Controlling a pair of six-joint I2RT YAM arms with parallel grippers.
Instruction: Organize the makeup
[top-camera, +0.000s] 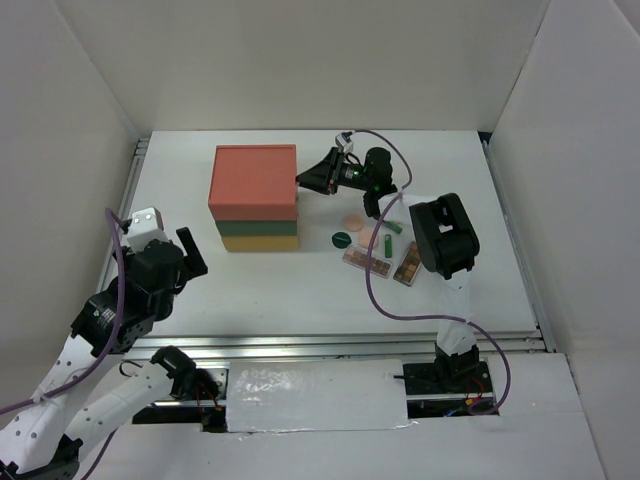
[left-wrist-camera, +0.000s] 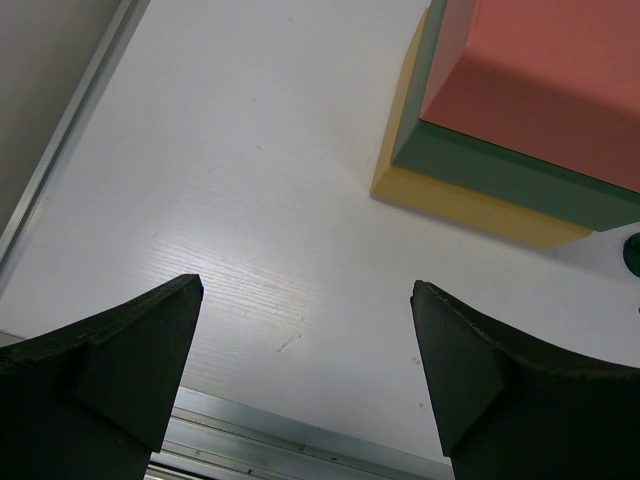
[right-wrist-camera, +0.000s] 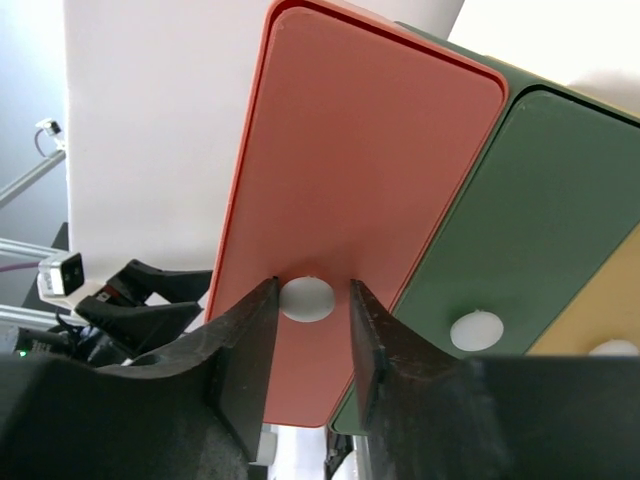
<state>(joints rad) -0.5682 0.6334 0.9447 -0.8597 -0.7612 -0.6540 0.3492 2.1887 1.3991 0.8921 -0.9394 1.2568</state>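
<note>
So that makeup (top-camera: 365, 262) can be stowed, the round spot (right-wrist-camera: 306, 298) on the orange drawer (right-wrist-camera: 340, 170) is straddled by narrow right fingers (right-wrist-camera: 245, 350) (nothing gripped); left fingers (left-wrist-camera: 130, 350) are spread wide.

The drawer box (top-camera: 255, 195) stands mid-table; open table (top-camera: 270, 300) in front of it runs across to the makeup (top-camera: 367, 262).

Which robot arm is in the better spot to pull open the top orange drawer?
Right, probably. The right pincer sits at the orange plastic drawer front, fingers either side of its round white spot. The left pincer hangs open above the white table, far from it.
</note>
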